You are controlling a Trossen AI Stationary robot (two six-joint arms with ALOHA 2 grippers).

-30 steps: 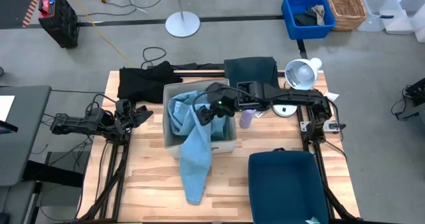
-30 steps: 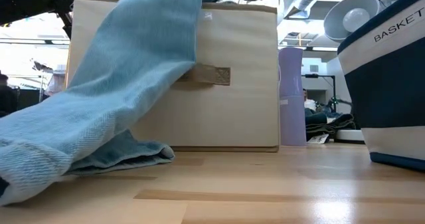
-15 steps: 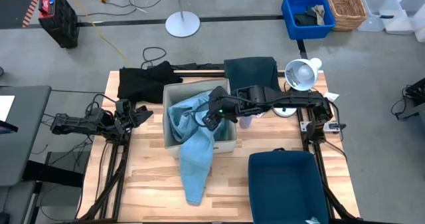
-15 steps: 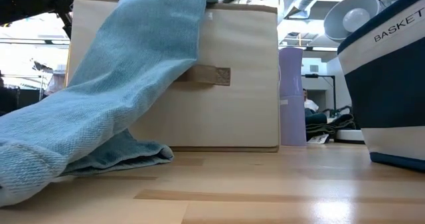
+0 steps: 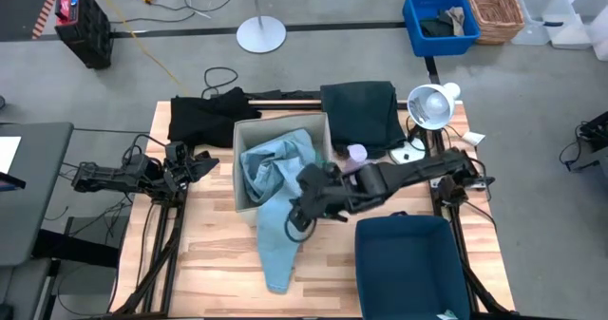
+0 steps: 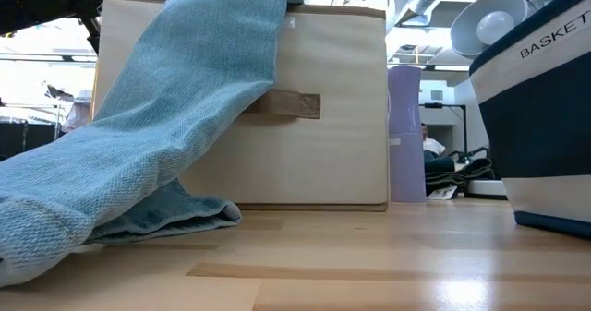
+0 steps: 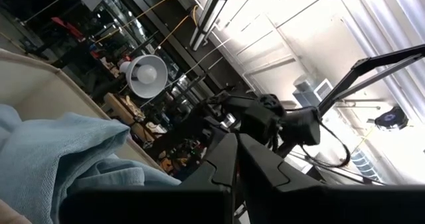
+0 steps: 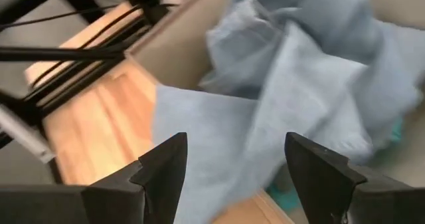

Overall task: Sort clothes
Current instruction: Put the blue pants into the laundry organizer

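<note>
Pale blue-grey fabric garment point(image 5: 275, 197) — bunched inside the beige square fabric box point(image 5: 249, 130), one long end spilling over the box's front wall and trailing down onto the light wooden bench point(image 5: 218, 254). In the low view it drapes across the box face point(image 6: 332, 108) and pools on the bench top.

Black fabric garment point(image 5: 204, 116) — crumpled at the bench's far edge, just behind the box's left rear corner.

Dark green fabric garment point(image 5: 361, 111) — lying flat at the far edge, behind the box's right rear corner, beside a white lamp head point(image 5: 429, 103).

Small patch of turquoise cloth point(image 8: 398, 127) — visible at the box's inner edge in the right wrist view, mostly hidden.

Right tool point(image 5: 302, 204) — fingers spread apart, holding nothing, poised above the draped garment at the box's front wall; fingers point(image 8: 163, 167) framing the cloth in the wrist view.

Left tool point(image 5: 195, 163) — parked at the bench's left edge, well apart from the box; fingers pressed together, empty.

Dark navy soft-sided bin point(image 5: 408, 263) — at the near right of the bench.

Pale purple cylinder point(image 6: 404, 131) — upright just right of the box.
</note>
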